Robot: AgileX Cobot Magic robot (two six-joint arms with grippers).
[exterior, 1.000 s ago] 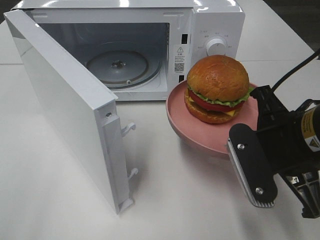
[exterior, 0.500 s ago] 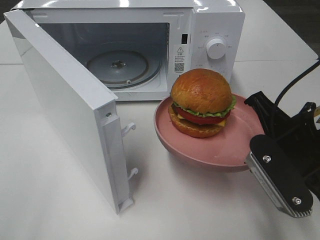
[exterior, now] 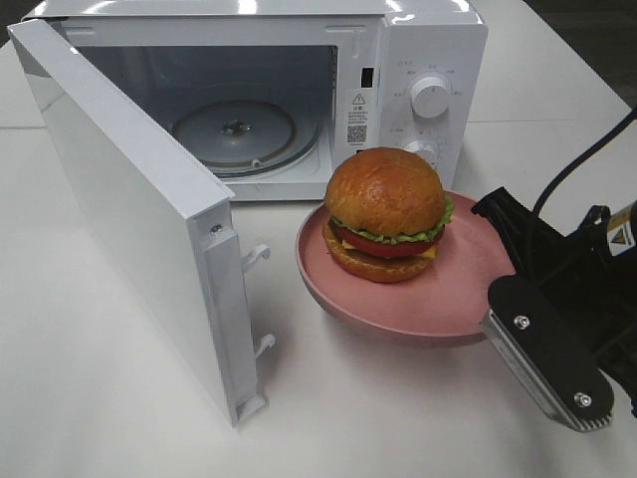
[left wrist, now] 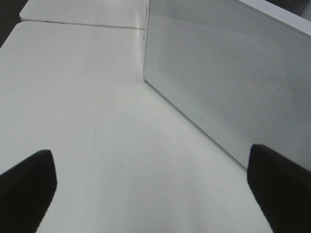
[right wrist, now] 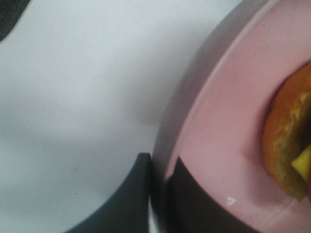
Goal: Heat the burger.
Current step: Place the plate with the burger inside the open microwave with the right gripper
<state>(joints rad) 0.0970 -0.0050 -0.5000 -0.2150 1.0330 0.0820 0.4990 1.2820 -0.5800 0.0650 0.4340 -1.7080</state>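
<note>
Status: microwave [exterior: 428, 60] door [exterior: 129, 229] is standing open and turntable [exterior: 234, 129] is sitting bare, so nothing is heating yet. Burger [exterior: 386, 214] is riding on the pink plate [exterior: 438, 299] just in front of the dial [exterior: 430, 97], toward the desk's right edge. Right claw [right wrist: 158, 199] is pinching the plate's rim, nearly closed (burger sitting just beyond its tips, untouched). Left claw [left wrist: 155, 189] is gaping wide, holding nothing. Remaining: loading, shutting door, setting dial.

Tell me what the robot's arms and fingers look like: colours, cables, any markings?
The right arm is black and blocky, with a black cable and a yellow label. The right fingers are flat black bars, one with a ribbed silver edge and two screws. The left fingers are dark, blunt tips.
</note>
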